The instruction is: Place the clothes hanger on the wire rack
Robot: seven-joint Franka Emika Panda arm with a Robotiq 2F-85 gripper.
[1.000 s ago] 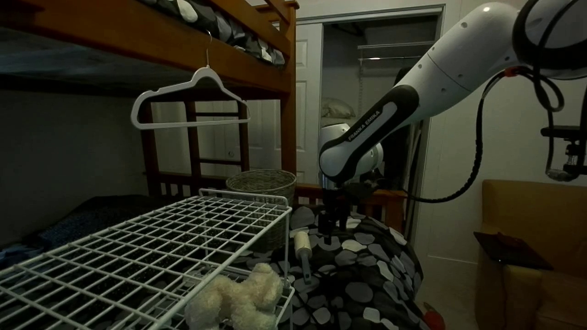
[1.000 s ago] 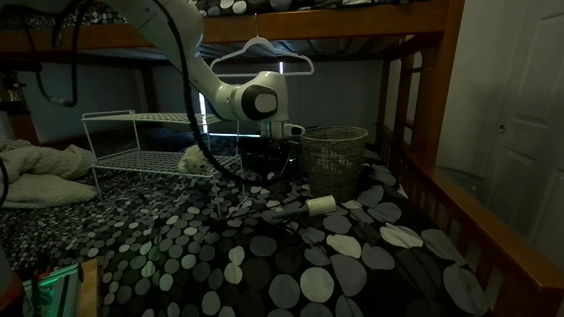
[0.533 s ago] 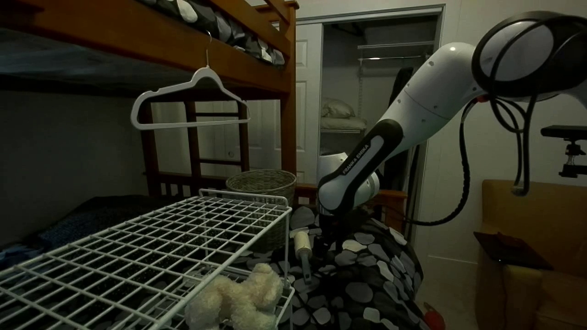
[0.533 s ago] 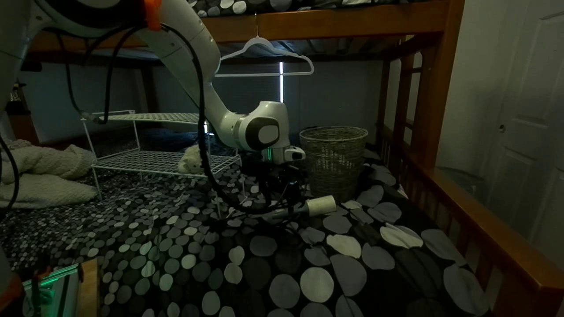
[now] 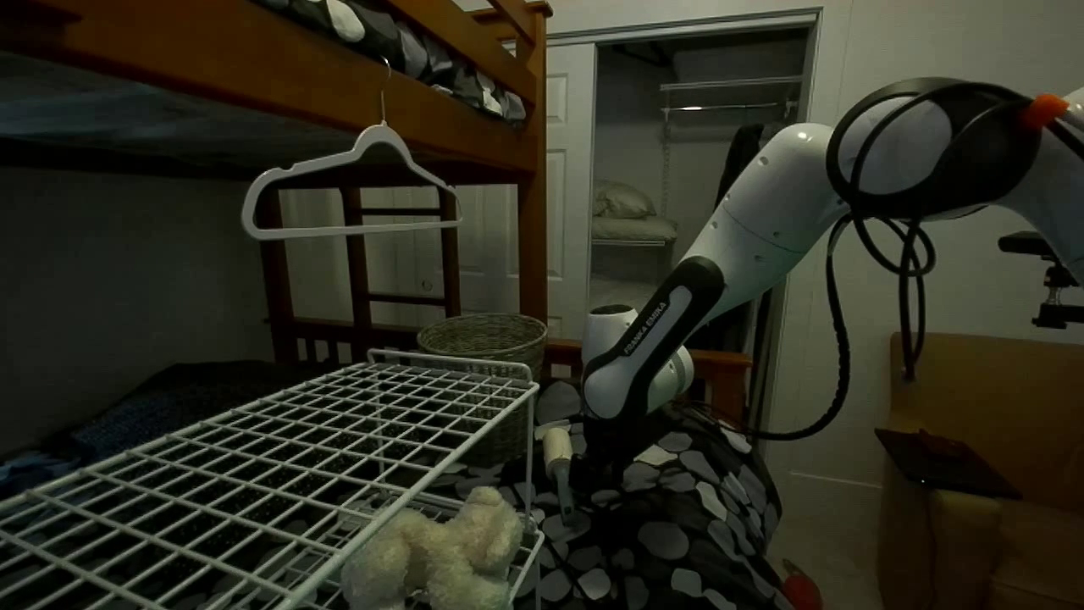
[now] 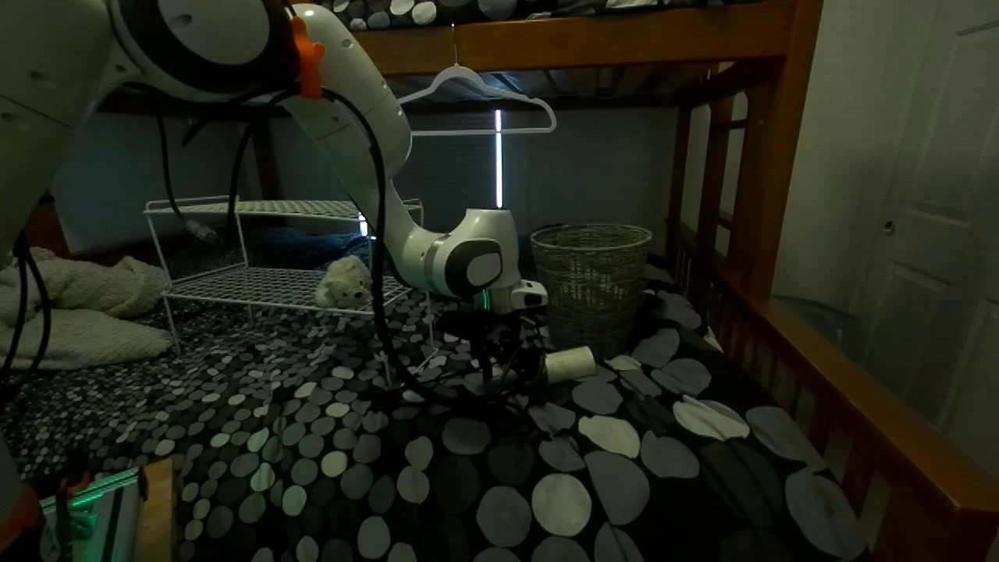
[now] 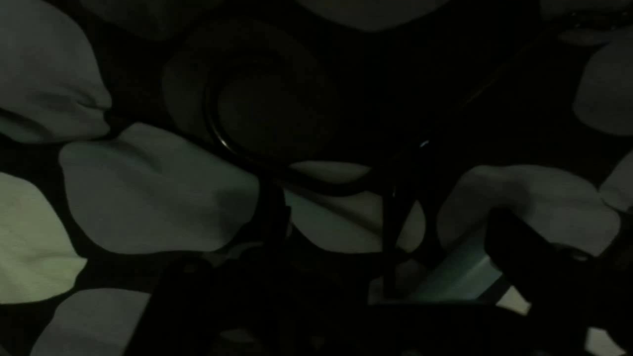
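The white clothes hanger (image 5: 356, 230) hangs by its hook from the upper bunk's wooden rail; it also shows there (image 6: 456, 72), partly behind the arm. The white wire rack (image 5: 421, 486) stands on the lower bed, with two tiers (image 6: 273, 209). My gripper (image 6: 507, 375) is low over the patterned bedding, well below the hanger and beside the rack. In the wrist view the gripper (image 7: 388, 217) is open, fingers wide apart. The lint roller's teal handle (image 7: 455, 277) shows between them, close to the right fingertip. The picture is very dark, so contact cannot be told.
A cream plush bear (image 5: 457, 542) sits on the rack's lower tier. A wicker basket (image 6: 589, 289) stands behind the gripper. The lint roller's white head (image 6: 570, 364) lies beside it. Loose arm cables hang nearby. A wooden footboard (image 6: 843, 390) edges the bed.
The arm has come down, and my gripper has lowered to the bedding near the lint roller. The hanger, rack, bear and basket have not moved.
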